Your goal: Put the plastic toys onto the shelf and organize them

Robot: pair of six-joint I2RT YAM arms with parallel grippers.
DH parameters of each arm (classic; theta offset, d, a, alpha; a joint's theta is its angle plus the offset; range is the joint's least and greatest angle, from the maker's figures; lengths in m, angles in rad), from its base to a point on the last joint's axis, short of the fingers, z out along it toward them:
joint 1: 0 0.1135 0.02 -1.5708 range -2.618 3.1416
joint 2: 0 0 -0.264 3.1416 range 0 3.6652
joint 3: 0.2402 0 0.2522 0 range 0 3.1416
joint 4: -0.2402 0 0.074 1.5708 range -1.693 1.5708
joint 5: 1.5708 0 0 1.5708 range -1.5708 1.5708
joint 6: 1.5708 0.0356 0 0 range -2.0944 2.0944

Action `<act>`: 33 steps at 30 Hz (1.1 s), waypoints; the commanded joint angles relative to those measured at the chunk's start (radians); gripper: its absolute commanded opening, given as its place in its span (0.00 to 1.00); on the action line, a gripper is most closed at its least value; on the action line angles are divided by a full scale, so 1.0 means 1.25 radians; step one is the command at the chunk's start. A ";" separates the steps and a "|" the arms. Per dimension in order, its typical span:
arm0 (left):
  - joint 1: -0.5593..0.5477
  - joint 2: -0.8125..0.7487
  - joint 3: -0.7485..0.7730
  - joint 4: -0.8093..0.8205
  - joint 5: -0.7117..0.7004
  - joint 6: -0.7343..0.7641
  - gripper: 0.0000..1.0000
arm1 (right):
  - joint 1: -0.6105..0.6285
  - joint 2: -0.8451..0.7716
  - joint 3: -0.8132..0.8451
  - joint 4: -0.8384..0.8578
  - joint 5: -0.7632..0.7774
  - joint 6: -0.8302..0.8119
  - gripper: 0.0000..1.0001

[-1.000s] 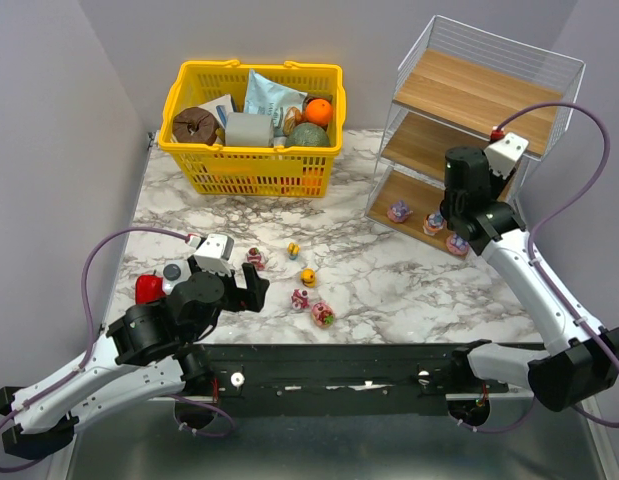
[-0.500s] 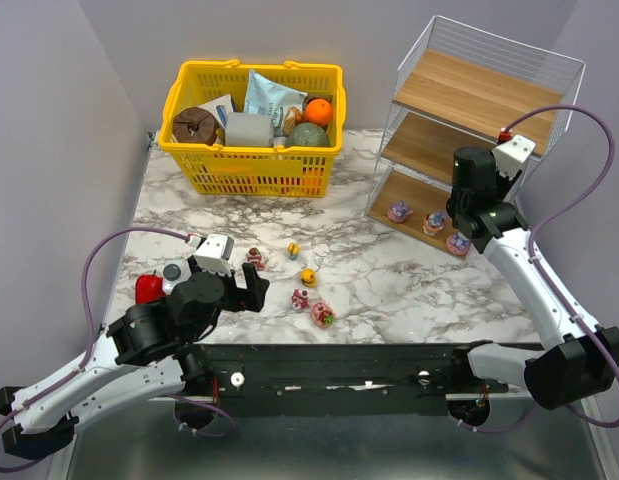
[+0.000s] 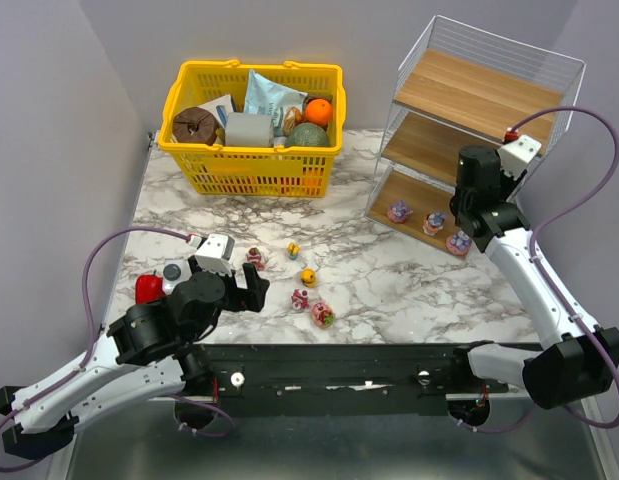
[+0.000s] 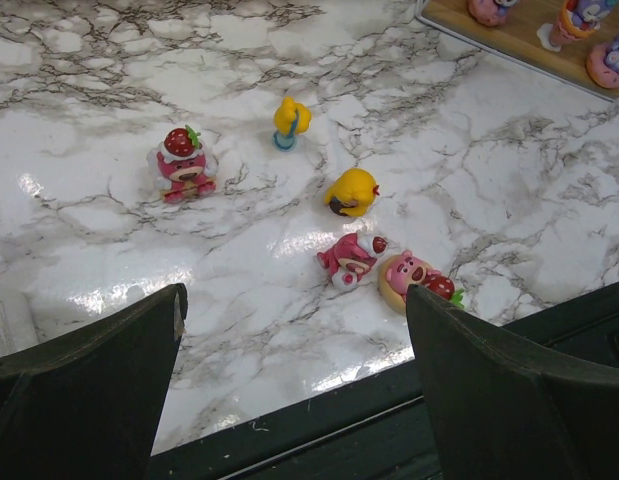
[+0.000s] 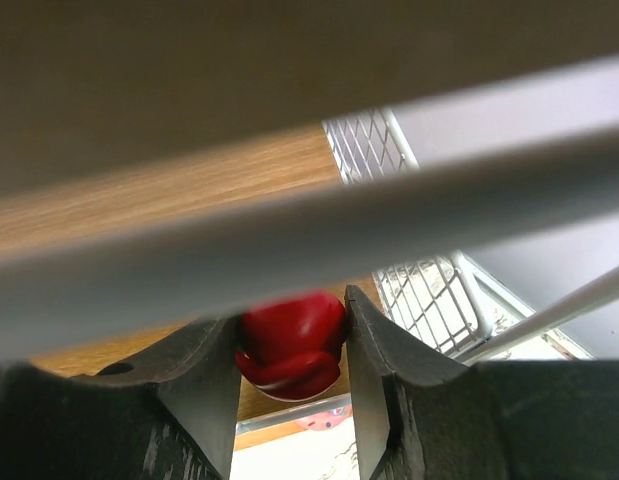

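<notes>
Shifting right toward the shelf (image 3: 469, 95), the right gripper (image 5: 292, 340) pinches a small red toy (image 5: 289, 358) before a wooden tier (image 5: 189, 195) for placing, while the left gripper (image 4: 294, 300) gapes empty over five loose figurines (image 4: 351, 191).

Three pinkish toys (image 3: 433, 222) stand on the bottom board of the wire shelf (image 3: 479, 95); five scattered toys (image 3: 308, 277) lie at its eight o'clock.

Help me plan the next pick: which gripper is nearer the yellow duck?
Left. The left gripper hangs near the yellow duck; the right gripper is at the shelf, gripping a red toy.
</notes>
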 commanded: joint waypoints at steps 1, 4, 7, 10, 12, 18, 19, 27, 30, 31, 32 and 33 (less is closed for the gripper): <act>0.005 0.001 -0.003 -0.014 -0.018 -0.003 0.99 | -0.016 0.017 -0.029 -0.019 -0.004 0.017 0.44; 0.005 0.001 -0.003 -0.014 -0.018 -0.003 0.99 | -0.019 0.017 -0.039 -0.018 0.001 0.026 0.51; 0.005 0.002 -0.003 -0.014 -0.019 -0.003 0.99 | -0.019 0.013 -0.051 -0.019 -0.001 0.039 0.54; 0.005 0.002 -0.001 -0.014 -0.019 -0.003 0.99 | -0.021 0.008 -0.062 -0.019 -0.002 0.053 0.56; 0.005 0.002 -0.001 -0.013 -0.019 -0.003 0.99 | -0.022 0.004 -0.067 -0.019 -0.003 0.059 0.57; 0.005 0.004 -0.003 -0.014 -0.020 -0.004 0.99 | -0.021 -0.001 -0.067 -0.019 -0.007 0.057 0.60; 0.005 0.003 -0.003 -0.015 -0.020 -0.004 0.99 | -0.021 -0.003 -0.066 -0.018 -0.008 0.053 0.61; 0.005 0.002 -0.001 -0.015 -0.023 -0.005 0.99 | -0.021 -0.025 -0.052 -0.008 -0.058 0.031 0.73; 0.005 0.002 0.000 -0.017 -0.021 -0.006 0.99 | -0.022 -0.025 -0.045 -0.008 -0.083 0.023 0.77; 0.005 0.002 0.001 -0.017 -0.020 -0.006 0.99 | -0.021 -0.028 -0.045 -0.008 -0.090 0.024 0.78; 0.005 0.004 0.002 -0.018 -0.019 -0.006 0.99 | -0.022 -0.032 -0.046 -0.007 -0.095 0.024 0.79; 0.005 0.004 0.002 -0.018 -0.020 -0.006 0.99 | -0.022 -0.036 -0.046 -0.007 -0.098 0.024 0.80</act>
